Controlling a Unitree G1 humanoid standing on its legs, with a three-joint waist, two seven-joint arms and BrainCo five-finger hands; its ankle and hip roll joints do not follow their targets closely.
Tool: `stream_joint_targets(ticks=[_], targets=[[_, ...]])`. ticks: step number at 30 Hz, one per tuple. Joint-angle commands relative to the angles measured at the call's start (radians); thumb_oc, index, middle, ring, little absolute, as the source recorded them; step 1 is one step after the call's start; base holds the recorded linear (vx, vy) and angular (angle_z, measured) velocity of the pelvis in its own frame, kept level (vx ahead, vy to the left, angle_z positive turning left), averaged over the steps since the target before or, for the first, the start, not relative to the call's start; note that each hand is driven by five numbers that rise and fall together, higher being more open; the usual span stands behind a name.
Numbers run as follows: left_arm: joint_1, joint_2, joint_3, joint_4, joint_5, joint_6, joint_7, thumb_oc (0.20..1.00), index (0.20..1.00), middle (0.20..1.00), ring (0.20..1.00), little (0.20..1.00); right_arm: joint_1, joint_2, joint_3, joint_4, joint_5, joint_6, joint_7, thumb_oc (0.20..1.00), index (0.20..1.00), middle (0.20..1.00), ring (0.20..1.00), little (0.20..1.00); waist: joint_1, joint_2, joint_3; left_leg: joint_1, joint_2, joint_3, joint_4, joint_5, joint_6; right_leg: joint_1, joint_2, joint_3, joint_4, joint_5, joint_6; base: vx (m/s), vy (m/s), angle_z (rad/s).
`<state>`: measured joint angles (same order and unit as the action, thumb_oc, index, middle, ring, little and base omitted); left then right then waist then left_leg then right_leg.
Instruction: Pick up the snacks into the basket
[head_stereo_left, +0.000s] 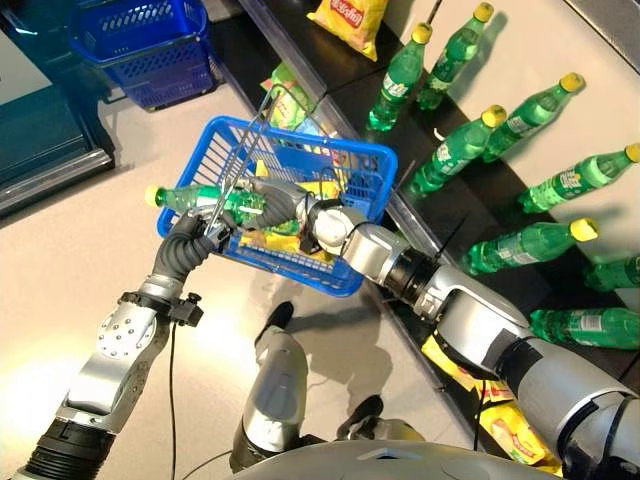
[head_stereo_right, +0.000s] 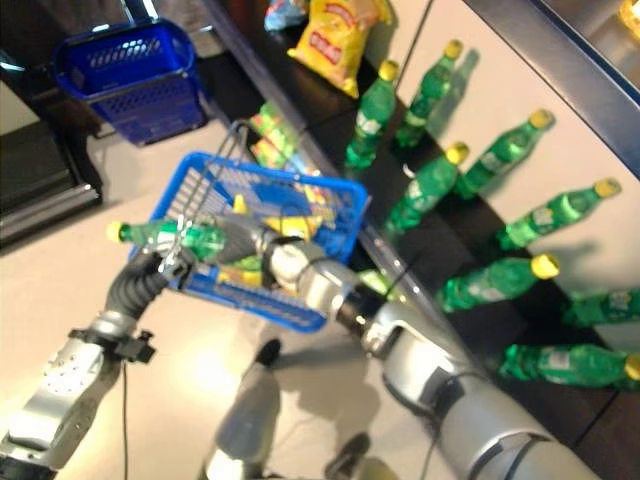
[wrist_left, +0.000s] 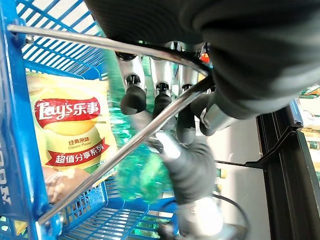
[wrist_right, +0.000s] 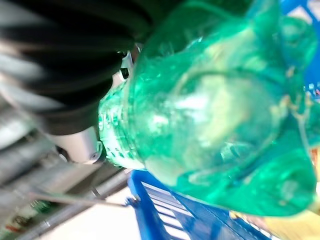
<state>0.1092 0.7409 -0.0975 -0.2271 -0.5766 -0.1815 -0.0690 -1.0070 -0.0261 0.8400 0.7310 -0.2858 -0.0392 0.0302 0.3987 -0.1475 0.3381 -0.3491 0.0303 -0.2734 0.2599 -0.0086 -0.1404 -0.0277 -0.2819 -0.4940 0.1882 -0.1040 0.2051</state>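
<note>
The left hand (head_stereo_left: 207, 236) is curled round the metal handle (head_stereo_left: 243, 160) of the blue basket (head_stereo_left: 352, 196), at the basket's near left corner; in the left wrist view its fingers (wrist_left: 134, 99) hook over the 2 crossing wire bars of the handle (wrist_left: 125, 150). The basket hangs over the pale floor (head_stereo_left: 90, 230), its far right corner close to the dark edge of the shelf (head_stereo_left: 480, 215).

The right hand (head_stereo_left: 275, 203) reaches in over the basket's right rim and grasps a green bottle (head_stereo_left: 205, 199) with a yellow cap. The bottle lies roughly level across the basket's left rim, cap end poking out past the left side, body over the basket's inside. In the right wrist view the bottle (wrist_right: 220, 110) sits pressed against the hand's dark cover, with the blue rim below it.

Inside the basket lie yellow snack bags (head_stereo_left: 325, 188); the left wrist view shows 1 chip bag (wrist_left: 70, 135) flat against the blue wall (wrist_left: 17, 125).

On the shelf, green bottles with yellow caps stand upright across the dark top, among them one (head_stereo_left: 400, 75) near the far left edge and one (head_stereo_left: 530, 245) toward the right. A yellow chip bag (head_stereo_left: 350, 20) rests at the shelf's far edge. More yellow bags (head_stereo_left: 495, 415) lie along the shelf's near edge under the right arm. A second blue basket (head_stereo_left: 145, 45) stands on the floor at the far left.
</note>
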Motion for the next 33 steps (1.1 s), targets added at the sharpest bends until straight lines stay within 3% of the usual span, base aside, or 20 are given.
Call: stream_joint_targets(ticks=[1, 13, 26, 33], targets=[[-0.121, 0.013, 0.009, -0.264, -0.096, -0.152, -0.022, 0.200, 0.200, 0.200, 0.200, 0.200, -0.102, 0.106, -0.032, -0.005, 0.007, -0.074, -0.060, 0.200, 0.200, 0.200, 0.200, 0.200, 0.002, 0.000, -0.053, 0.032, -0.020, 0.031, 0.018, -0.050, 0.076, -0.049, -0.006, 0.010, 0.047, 0.107, -0.025, 0.00, 0.006, 0.08], [-0.126, -0.016, -0.016, -0.259, -0.109, -0.121, -0.033, 0.200, 0.200, 0.200, 0.200, 0.200, 0.036, 0.184, -0.043, 0.312, -0.008, -0.028, -0.048, 0.200, 0.200, 0.200, 0.200, 0.200, 0.016, 0.022, -0.042, 0.026, -0.025, 0.020, 0.008, -0.044, 0.079, -0.055, -0.011, -0.003, 0.047, 0.118, -0.019, 0.00, 0.009, 0.04], [-0.089, -0.042, 0.005, -0.262, -0.081, -0.103, -0.002, 0.200, 0.200, 0.200, 0.200, 0.200, 0.133, 0.188, -0.100, 0.362, 0.086, -0.001, -0.070, 0.200, 0.200, 0.200, 0.200, 0.200, -0.014, 0.031, -0.035, 0.034, -0.018, 0.037, 0.002, -0.043, 0.080, -0.071, -0.015, 0.021, 0.055, 0.124, -0.020, 0.00, 0.000, -0.01], [-0.085, -0.041, 0.008, -0.254, -0.077, -0.100, -0.018, 0.200, 0.200, 0.200, 0.200, 0.200, 0.151, 0.202, -0.066, 0.401, 0.052, 0.007, -0.013, 0.200, 0.200, 0.200, 0.200, 0.200, -0.018, 0.032, -0.037, 0.042, -0.016, 0.041, -0.008, -0.042, 0.080, -0.074, -0.016, 0.024, 0.056, 0.122, -0.018, 0.00, -0.001, 0.00]])
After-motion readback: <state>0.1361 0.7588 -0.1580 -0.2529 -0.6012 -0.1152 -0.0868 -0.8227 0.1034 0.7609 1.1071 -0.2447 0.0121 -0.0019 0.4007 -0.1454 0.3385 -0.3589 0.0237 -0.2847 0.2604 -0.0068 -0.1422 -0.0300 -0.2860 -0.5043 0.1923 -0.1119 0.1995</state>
